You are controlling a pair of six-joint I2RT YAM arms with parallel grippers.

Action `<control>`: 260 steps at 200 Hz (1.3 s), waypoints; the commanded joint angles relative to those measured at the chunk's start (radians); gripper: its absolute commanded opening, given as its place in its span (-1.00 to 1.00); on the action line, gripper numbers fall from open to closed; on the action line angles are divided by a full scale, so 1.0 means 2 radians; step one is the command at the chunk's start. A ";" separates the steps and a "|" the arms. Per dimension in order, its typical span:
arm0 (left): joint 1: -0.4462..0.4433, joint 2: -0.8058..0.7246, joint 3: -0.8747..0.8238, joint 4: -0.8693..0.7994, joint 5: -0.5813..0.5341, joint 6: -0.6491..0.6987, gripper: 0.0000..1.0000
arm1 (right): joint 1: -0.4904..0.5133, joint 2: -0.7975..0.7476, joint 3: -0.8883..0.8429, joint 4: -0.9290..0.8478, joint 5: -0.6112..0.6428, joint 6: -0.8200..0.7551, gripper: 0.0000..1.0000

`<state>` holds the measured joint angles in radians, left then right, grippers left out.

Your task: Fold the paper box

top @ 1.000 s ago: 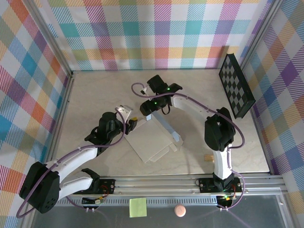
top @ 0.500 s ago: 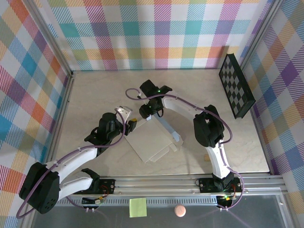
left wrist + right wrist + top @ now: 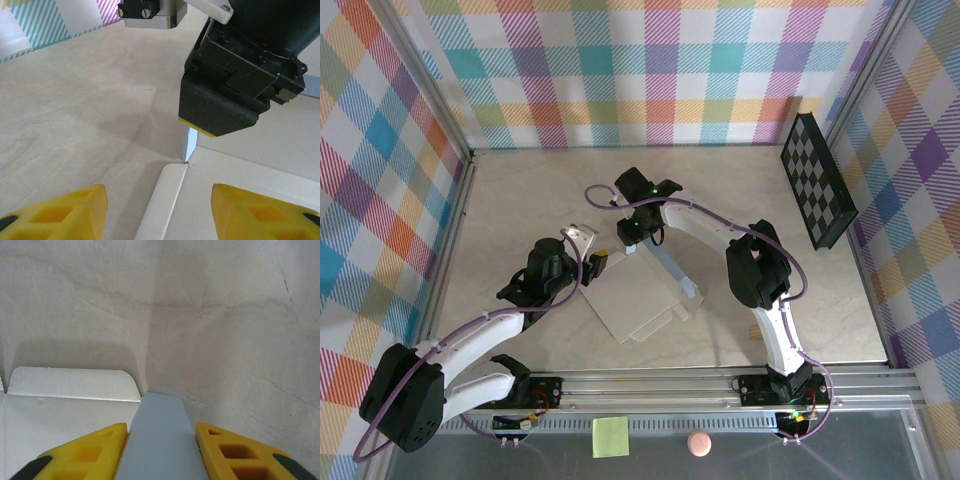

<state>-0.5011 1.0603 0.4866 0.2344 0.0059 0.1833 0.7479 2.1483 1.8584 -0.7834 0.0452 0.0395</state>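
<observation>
The paper box [image 3: 632, 300] lies flat on the table's middle, off-white, with one long blue-grey flap [image 3: 672, 270] raised along its right side. My right gripper [image 3: 632, 236] sits at that flap's far end. In the right wrist view the flap [image 3: 160, 440] runs between its yellow fingers [image 3: 90, 452]; the left pad touches it and a sliver of gap shows on the right. My left gripper [image 3: 592, 262] hovers open at the box's far left corner, its fingers [image 3: 65, 210] wide apart over a small rounded flap [image 3: 167, 200]. The right gripper's black finger [image 3: 220, 107] hangs just beyond.
A black checkerboard panel [image 3: 817, 180] leans at the back right wall. A yellow-green sticky note [image 3: 610, 436] and a pink ball [image 3: 698, 443] lie on the front ledge, and a small wooden piece [image 3: 757, 333] beside the right arm's base. Plaid walls enclose three sides.
The right gripper has shifted slightly left to the raised flap's far end and its jaws have narrowed around it. The left arm has barely moved.
</observation>
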 commanded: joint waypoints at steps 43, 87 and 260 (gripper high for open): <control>0.006 -0.012 -0.006 -0.007 -0.012 -0.031 0.14 | 0.002 -0.017 0.017 -0.018 0.007 -0.042 -0.64; 0.025 0.001 0.024 -0.064 -0.039 -0.080 0.15 | 0.006 -0.038 0.004 -0.024 -0.003 -0.136 -0.84; 0.160 0.009 0.116 -0.292 0.033 -0.285 0.22 | 0.045 0.057 0.128 -0.090 -0.083 -0.344 -0.80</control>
<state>-0.2050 1.0630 0.6567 -0.2634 0.0021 -0.3561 0.8268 2.2143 2.0735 -0.9134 -0.0952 -0.6193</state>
